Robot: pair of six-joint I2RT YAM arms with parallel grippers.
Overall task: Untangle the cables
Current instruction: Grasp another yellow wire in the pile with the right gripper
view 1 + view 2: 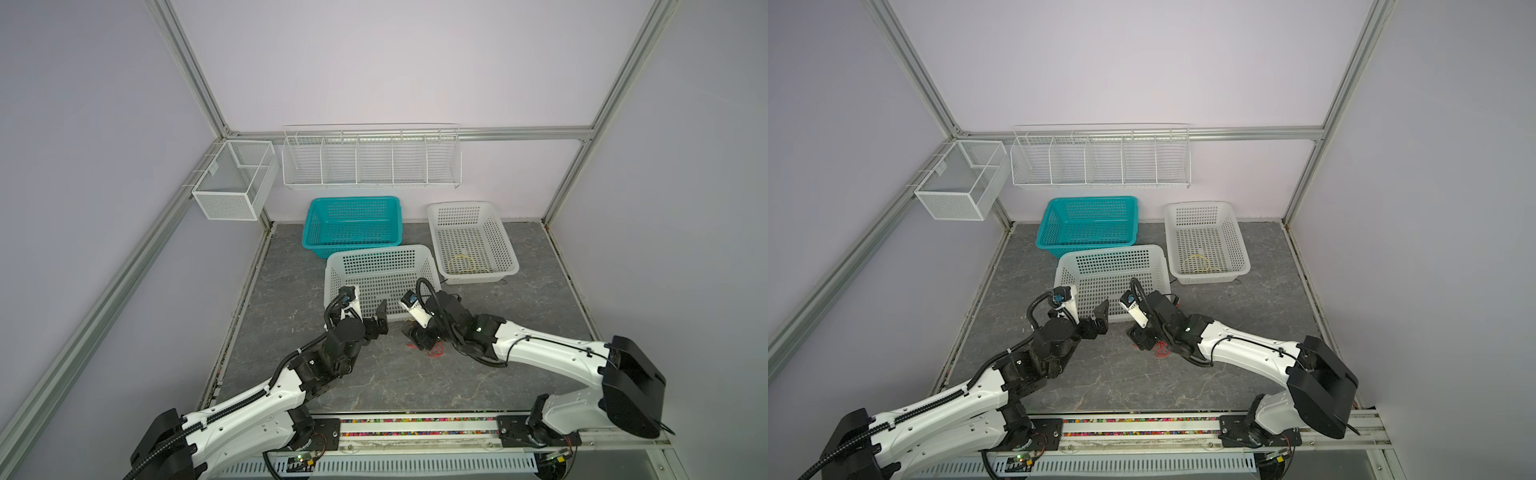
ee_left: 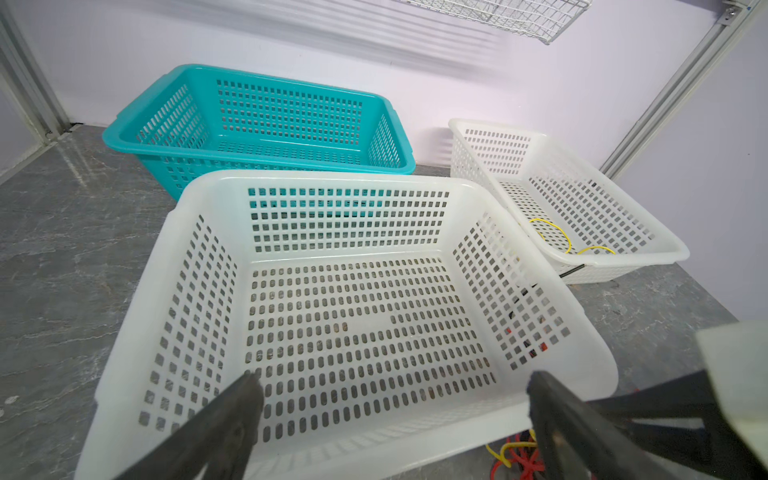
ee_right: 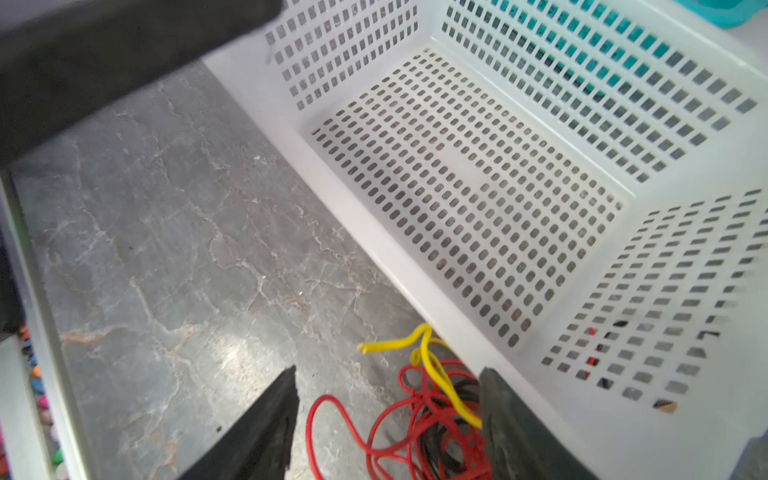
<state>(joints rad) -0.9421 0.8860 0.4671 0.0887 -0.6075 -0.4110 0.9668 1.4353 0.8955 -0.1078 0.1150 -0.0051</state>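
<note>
Both top views show us a small booth; pale lilac walls close three sides, held in a frame of silver metal posts. The floor of the booth is a table with a dark grey, marble-veined top. A white wire shelf with five bays is fixed to the back wall; a white mesh box hangs on the left wall. A metal rail along the front edge carries both arm bases.

We see three plastic baskets standing on the table: a teal basket against the back wall; a large white basket just in front of it; a shallow white basket to the right, apart from the other two.

The cables lie in a red, black and yellow tangle on the table top, just beside the near rim of the large white basket, toward its right corner. A separate yellow cable lies looped on the floor of the shallow white basket.

From the left wrist view we see the left gripper over the near rim of the large white basket; its jaws stand wide apart and hold nothing. From the right wrist view we see the right gripper with jaws apart on either side of the tangle; nothing is pinched; a yellow strand runs up to one finger, and we cannot tell whether it touches.
</note>
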